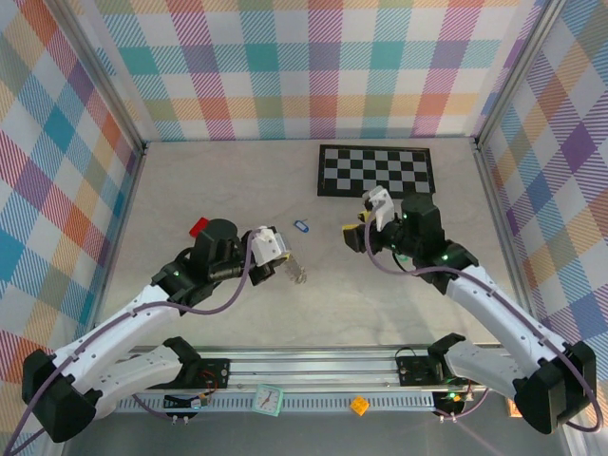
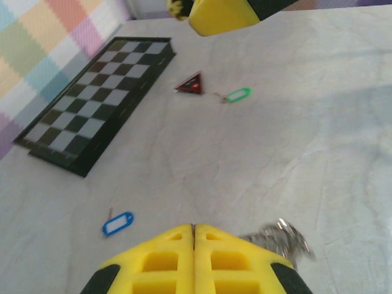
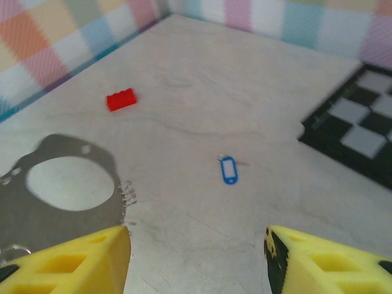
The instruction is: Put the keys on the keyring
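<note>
The keyring (image 1: pixel 297 275), a flat grey metal plate with a big hole and small rings along its edge, sits at the tip of my left gripper (image 1: pixel 285 258). In the left wrist view the left gripper (image 2: pixel 193 228) is shut. The blurred keyring (image 2: pixel 278 239) comes out from under its right finger. The blue key (image 1: pixel 301 227) lies flat on the table between the two grippers; it is the blue key (image 3: pixel 228 169) ahead of my right gripper (image 3: pixel 197 233), which is open with nothing between its fingers. The green key (image 2: pixel 236 95) lies beside a small red triangle (image 2: pixel 191 84). My right forearm hovers over that spot.
A black-and-white chequered board (image 1: pixel 375 171) lies at the back right. A red block (image 1: pixel 199 226) sits behind the left arm. Plaid walls enclose the table on three sides.
</note>
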You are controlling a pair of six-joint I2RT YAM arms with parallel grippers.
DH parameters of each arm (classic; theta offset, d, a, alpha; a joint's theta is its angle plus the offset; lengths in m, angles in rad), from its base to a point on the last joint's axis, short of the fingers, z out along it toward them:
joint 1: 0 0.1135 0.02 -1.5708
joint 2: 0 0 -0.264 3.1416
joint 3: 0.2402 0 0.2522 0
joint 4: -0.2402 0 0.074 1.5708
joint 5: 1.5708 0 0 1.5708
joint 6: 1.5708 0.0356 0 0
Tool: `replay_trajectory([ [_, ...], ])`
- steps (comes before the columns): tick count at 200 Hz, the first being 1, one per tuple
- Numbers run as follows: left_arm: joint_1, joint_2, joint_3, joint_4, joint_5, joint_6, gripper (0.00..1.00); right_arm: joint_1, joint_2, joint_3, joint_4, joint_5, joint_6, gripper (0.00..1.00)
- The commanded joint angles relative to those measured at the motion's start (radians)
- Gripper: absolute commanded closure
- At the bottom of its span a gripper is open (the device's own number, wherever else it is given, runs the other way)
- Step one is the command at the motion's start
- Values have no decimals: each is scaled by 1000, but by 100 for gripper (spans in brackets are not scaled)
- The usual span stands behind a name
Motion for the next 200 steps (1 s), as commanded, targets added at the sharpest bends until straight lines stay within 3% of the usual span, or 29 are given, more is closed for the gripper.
replay_trajectory([
  [1, -12, 21, -7, 90, 139, 73, 100, 1, -39, -52, 105, -191, -289, 44],
  [24, -11, 48, -10, 129, 196, 63, 100, 2, -34, -59, 93, -277, -349, 47],
  [57, -12, 77, -44, 251, 276, -16, 100, 18, -17, -94, 140, -431, -294, 57],
  [93, -12, 105, -79, 351, 333, -79, 100, 49, -14, -169, 273, -408, -231, 64],
  [137, -12, 106, -79, 329, 327, -49, 100, 89, 42, -183, 298, -331, -262, 70],
  [200, -12, 116, -126, 456, 338, -112, 100, 151, 106, -190, 403, -395, -226, 71],
])
